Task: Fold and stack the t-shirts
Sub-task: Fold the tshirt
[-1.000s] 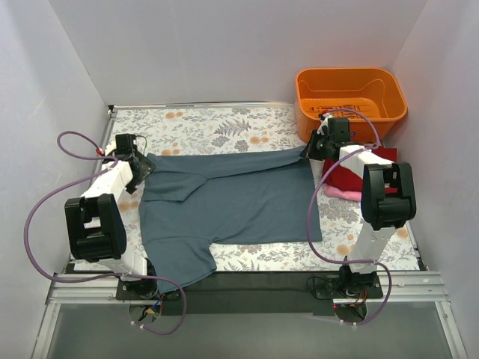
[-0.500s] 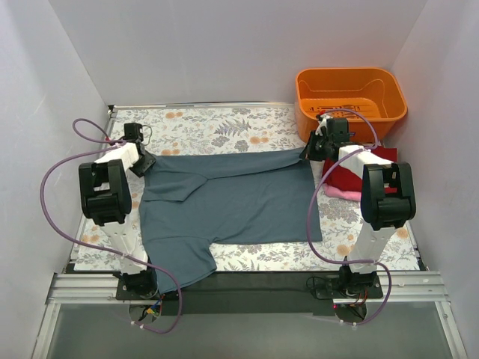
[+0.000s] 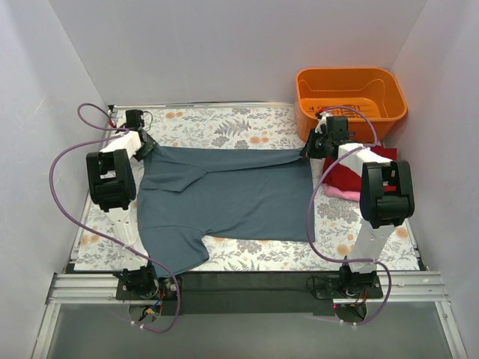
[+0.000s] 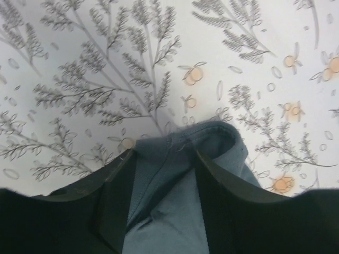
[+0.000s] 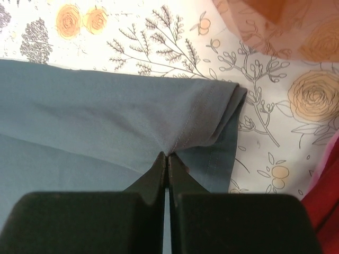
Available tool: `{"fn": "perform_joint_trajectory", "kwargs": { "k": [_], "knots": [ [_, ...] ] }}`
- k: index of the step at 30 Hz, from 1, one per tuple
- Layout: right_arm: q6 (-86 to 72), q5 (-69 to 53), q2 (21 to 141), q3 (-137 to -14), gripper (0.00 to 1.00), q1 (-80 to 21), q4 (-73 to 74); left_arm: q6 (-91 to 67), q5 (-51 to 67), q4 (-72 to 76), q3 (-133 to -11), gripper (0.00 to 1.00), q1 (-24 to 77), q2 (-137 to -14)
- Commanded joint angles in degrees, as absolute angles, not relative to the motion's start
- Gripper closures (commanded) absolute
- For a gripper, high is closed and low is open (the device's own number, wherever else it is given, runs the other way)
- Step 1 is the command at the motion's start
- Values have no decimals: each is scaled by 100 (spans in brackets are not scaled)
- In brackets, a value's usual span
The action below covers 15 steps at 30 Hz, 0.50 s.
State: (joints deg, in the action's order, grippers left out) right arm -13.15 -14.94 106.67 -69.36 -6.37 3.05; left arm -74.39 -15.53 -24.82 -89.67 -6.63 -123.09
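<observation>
**Flowery table: blue shirt pulled back and tight**

Flowery cloth (image 3: 224,127) covers the table, and the orange basket (image 3: 350,71) sits in one back corner. The blue-grey shirt (image 3: 232,198) lies spread out, left of the basket and a bit nearer the arms' bases.

The left gripper (image 3: 147,146) is far across the table from the basket. Its fingers (image 4: 114,180) are loosening around a bunched corner of the shirt. The right gripper (image 3: 308,149) is just beside the basket's front left corner, and it is pinched tight on the shirt's hem.

A second ago the left arm was bent and sat farther from the basket's end of the table. Now it has reached back, level with the right gripper. The shirt slid with it, so its low sleeve no longer hangs over the table's front edge. The back edge now looks straight and tight between the two grippers. I think the shirt is being laid flat, so folding has not begun.

The dark red shirt (image 3: 346,173) and the pink shirt (image 3: 340,193) are piled just in front of the basket. The right arm hides much of them, so I cannot tell how neat they are. In the right wrist view the basket is only an orange blur.
</observation>
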Motion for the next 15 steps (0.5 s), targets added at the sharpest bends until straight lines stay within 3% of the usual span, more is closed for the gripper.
{"fn": "perform_joint_trajectory", "kwargs": {
  "k": [1,7,15],
  "knots": [
    [-1195,-1476,10714,-7242,99,-571,211,-7207,-1398,-2294,-9193,53,-659,-12393],
    [-1125,-1661,10600,-7207,99,-571,246,-7487,-1476,-2329,-8458,29,-580,-11070],
    [-1099,-1916,10433,-7075,99,-589,255,-8095,-1881,-2962,-6752,26,-352,-9133]
  ]
}}
